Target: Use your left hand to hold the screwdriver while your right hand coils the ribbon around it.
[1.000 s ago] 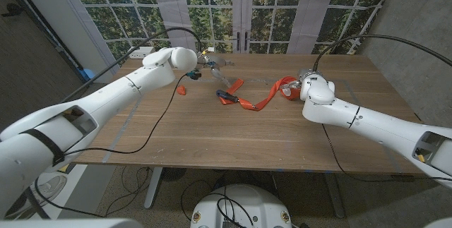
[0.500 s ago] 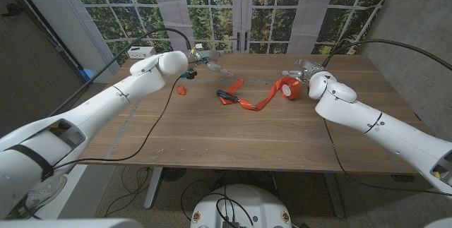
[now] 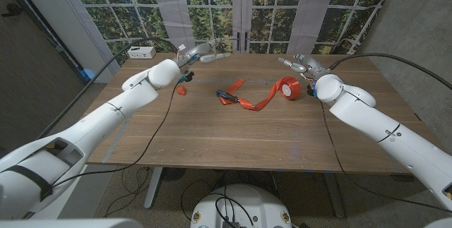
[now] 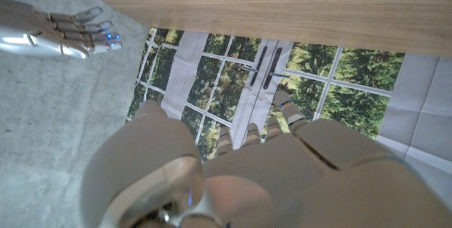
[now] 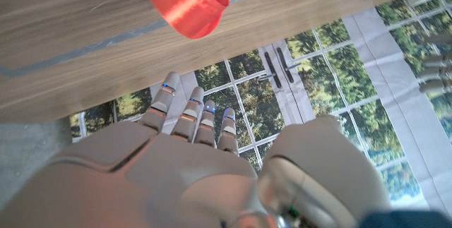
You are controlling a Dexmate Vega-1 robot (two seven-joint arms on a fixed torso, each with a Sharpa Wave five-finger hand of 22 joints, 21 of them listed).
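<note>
Both arms are rising up off the table, the left hand [image 3: 194,50] and right hand [image 3: 298,63] open-fingered and empty, leaving screwdriver [image 3: 227,97] and ribbon spool [image 3: 287,87] untouched.

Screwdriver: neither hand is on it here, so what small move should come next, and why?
Probably keep raising the left hand away from the table. The screwdriver lies untouched mid-table on the ribbon, whose roll sits near the right hand. Both hands hover at the far edge with fingers extended, holding nothing, and both are still rising.
</note>
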